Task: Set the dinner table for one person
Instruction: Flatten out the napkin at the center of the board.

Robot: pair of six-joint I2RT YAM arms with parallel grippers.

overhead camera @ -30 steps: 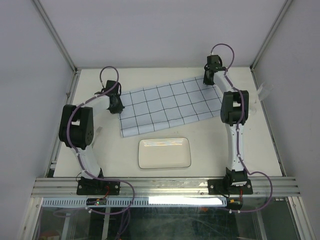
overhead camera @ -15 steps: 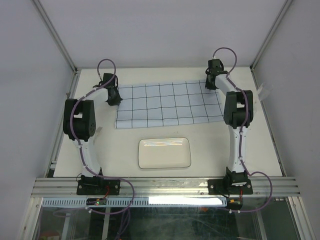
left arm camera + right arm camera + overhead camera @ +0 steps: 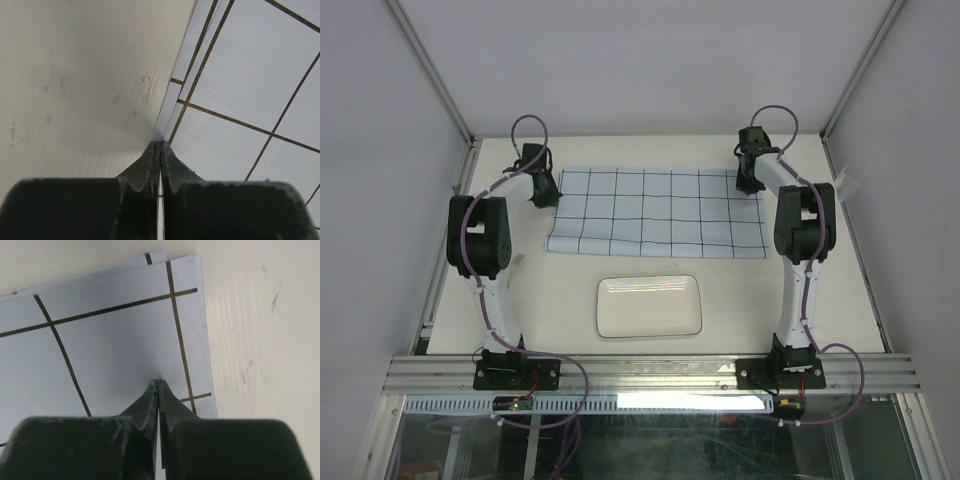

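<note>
A pale-blue cloth with dark grid lines lies flat and square across the back of the cream-white dinner table. My left gripper is shut on the cloth's far left corner. In the left wrist view the gripper pinches the cloth at its edge, low over the table. My right gripper is shut on the far right corner. In the right wrist view the gripper pinches the cloth close to its right edge. A white rectangular plate lies in front of the cloth.
Aluminium rails edge the table at the front, and upright posts and grey walls stand at the back and sides. Both arms reach along the table's left and right sides. A bare strip of table lies right of the cloth.
Both arms have swung the cloth from a slant to square with the table, the left end going back and the right end coming forward. The plate has not moved.
</note>
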